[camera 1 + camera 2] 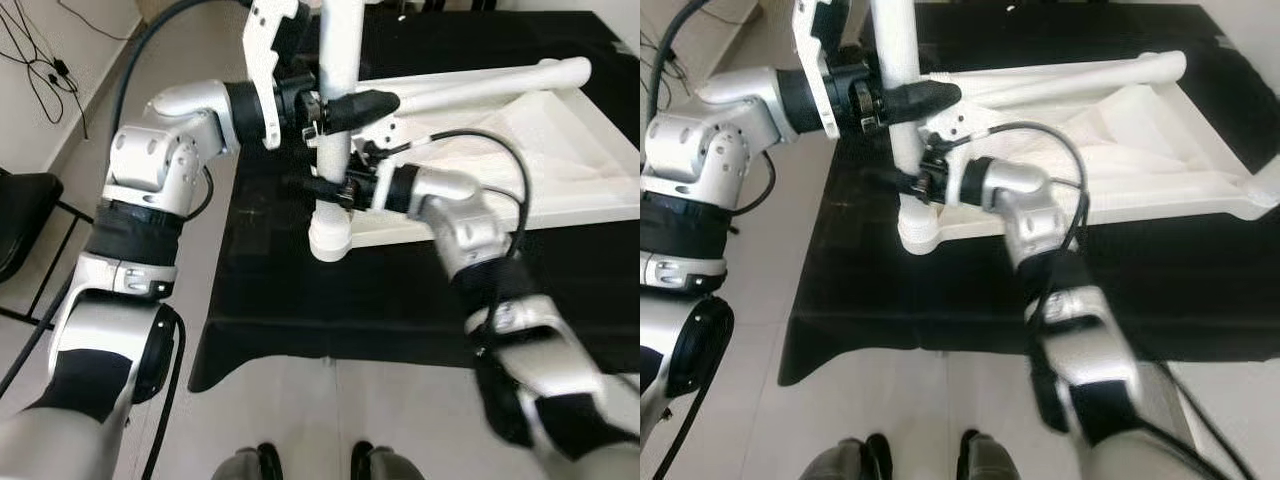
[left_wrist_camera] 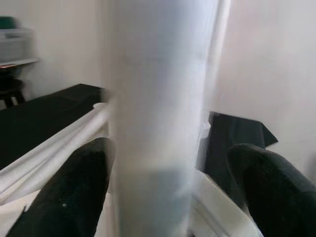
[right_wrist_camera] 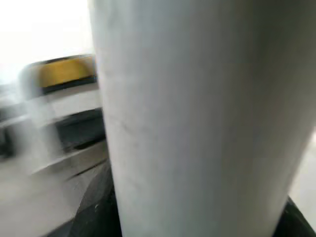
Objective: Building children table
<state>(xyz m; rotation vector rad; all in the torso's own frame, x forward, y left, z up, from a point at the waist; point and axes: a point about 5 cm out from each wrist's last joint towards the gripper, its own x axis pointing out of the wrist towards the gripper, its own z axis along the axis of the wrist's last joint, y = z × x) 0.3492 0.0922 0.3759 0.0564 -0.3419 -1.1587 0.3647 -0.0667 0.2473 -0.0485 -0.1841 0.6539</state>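
A white round table leg stands upright at the near left corner of the upturned white children's table, its flanged end low over the black cloth. My left gripper is open around the leg high up, coming in from the left. In the left wrist view the leg sits between the black fingers. My right gripper is shut on the same leg lower down, reaching in from the right; the leg looms close in the right wrist view. Another white leg slants along the table's far side.
The black cloth-covered worktop ends at a front edge just ahead of my feet. A black chair stands on the floor to the left, with cables near the wall behind it.
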